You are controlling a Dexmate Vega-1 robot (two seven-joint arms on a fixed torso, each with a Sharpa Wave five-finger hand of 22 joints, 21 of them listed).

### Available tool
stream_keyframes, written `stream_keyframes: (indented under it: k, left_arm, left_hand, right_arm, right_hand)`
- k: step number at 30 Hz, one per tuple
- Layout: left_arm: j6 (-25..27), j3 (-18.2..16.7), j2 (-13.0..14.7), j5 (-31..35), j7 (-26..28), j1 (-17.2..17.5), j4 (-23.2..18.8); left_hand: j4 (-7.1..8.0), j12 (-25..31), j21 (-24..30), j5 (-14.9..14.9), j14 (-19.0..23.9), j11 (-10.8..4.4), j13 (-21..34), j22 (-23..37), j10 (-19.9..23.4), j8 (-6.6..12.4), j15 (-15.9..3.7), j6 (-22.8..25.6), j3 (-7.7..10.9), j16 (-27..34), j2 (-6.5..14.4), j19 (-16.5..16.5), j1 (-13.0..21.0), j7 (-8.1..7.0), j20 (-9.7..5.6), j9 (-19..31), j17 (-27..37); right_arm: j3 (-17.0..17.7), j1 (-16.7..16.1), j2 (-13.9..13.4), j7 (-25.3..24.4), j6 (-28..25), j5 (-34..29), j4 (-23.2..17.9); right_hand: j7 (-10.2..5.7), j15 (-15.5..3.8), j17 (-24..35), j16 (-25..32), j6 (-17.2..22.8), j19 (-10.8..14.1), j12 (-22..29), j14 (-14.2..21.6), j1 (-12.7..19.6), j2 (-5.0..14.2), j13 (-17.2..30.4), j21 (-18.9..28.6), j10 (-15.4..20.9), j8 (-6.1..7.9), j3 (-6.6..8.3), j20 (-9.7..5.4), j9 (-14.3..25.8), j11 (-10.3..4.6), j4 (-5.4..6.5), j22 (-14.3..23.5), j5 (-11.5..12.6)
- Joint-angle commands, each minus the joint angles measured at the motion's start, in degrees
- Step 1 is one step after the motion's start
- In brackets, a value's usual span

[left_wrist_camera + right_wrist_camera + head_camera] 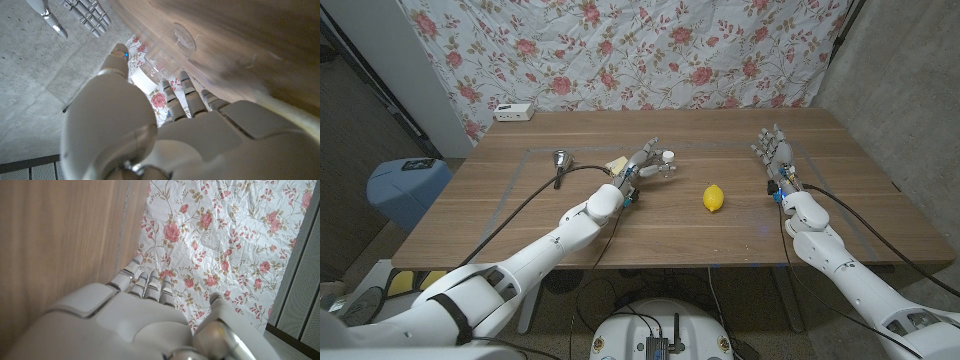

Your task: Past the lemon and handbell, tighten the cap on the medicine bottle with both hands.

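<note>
My left hand (642,168) reaches to the table's middle and holds the medicine bottle, whose white cap (667,157) sticks out past the fingers. In the left wrist view the pale, translucent bottle (151,70) sits between the thumb and the fingers (187,100). The yellow lemon (713,198) lies on the wood just right of that hand and nearer to me. The metal handbell (560,158) stands to its left. My right hand (772,150) is at the right of the table, apart from the bottle, fingers spread and holding nothing; it also shows as the right hand (85,15) in the left wrist view.
A small pale object (615,164) lies close behind my left hand. A white box (513,112) sits at the table's far left edge. A blue bin (405,188) stands on the floor to the left. A flowered cloth (225,240) hangs behind the table.
</note>
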Motion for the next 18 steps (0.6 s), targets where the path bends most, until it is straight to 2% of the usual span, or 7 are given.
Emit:
stream_keyframes:
  k: [1, 10, 14, 18]
  left_arm:
    - [-0.9, 0.2, -1.0, -0.1, 0.4, -0.6, 2.1]
    - [-2.0, 0.5, -1.9, 0.0, 0.6, -1.3, 4.2]
    - [-2.0, 0.7, -2.2, -0.1, 0.6, -1.5, 4.8]
    - [-1.4, 0.8, -2.3, 0.1, 0.7, -1.6, 4.8]
  left_hand:
    - [0.18, -0.1, 0.1, 0.2, 0.9, -0.01, 0.1, 0.1, 0.6, 0.06, -7.95, -3.3, -0.25, 0.3, 0.0, 0.5, 0.9, -0.37, -1.94, 0.1, 0.1]
    - [0.14, 0.0, 0.2, 0.1, 1.5, 0.11, 0.1, 0.1, 1.3, 0.11, -7.86, -2.8, -0.31, 0.3, 0.3, 1.0, 1.3, -0.46, -1.76, 0.1, 0.1]
    - [0.11, 0.1, 0.4, -0.1, 2.3, 0.18, 0.1, 0.1, 2.4, 0.1, -7.67, -2.3, -0.42, 0.4, 0.6, 2.0, 1.7, -0.55, -2.82, 0.1, 0.2]
    - [0.1, 0.1, 0.4, -0.1, 2.6, 0.09, 0.1, 0.1, 2.5, 0.09, -7.68, -2.1, -0.45, 0.4, 0.6, 2.1, 1.9, -0.58, -3.01, 0.1, 0.2]
  right_arm:
    - [0.0, -0.1, 0.0, -0.3, 0.0, -0.1, -0.2]
    - [0.1, 0.0, 0.2, 0.1, 0.1, 0.2, 0.2]
    - [0.1, 0.0, 0.2, 0.1, 0.2, 0.2, 0.4]
    - [0.2, -0.1, 0.2, 0.1, 0.4, 0.3, 0.5]
  right_hand:
    - [-0.33, 0.11, 0.1, 0.3, 0.4, 0.1, 0.3, 0.4, -0.3, 0.21, 0.3, 0.4, 0.2, 0.16, -0.16, -2.72, 0.3, -0.02, -0.07, 0.3, 0.2]
    - [-0.34, 0.13, 0.1, 0.3, 0.4, 0.1, 0.3, 0.4, -0.3, 0.24, 0.3, 0.4, 0.3, 0.17, -0.21, -2.71, 0.3, 0.0, -0.07, 0.3, 0.2]
    - [-0.4, 0.14, 0.1, 0.3, 0.4, 0.1, 0.3, 0.4, -0.3, 0.24, 0.3, 0.4, 0.3, 0.17, -0.24, -2.73, 0.3, -0.05, -0.07, 0.3, 0.3]
    - [-0.34, 0.1, 0.1, 0.3, 0.4, 0.1, 0.2, 0.4, -0.3, 0.25, 0.3, 0.4, 0.3, 0.17, -0.26, -2.71, 0.3, -0.04, -0.07, 0.3, 0.3]
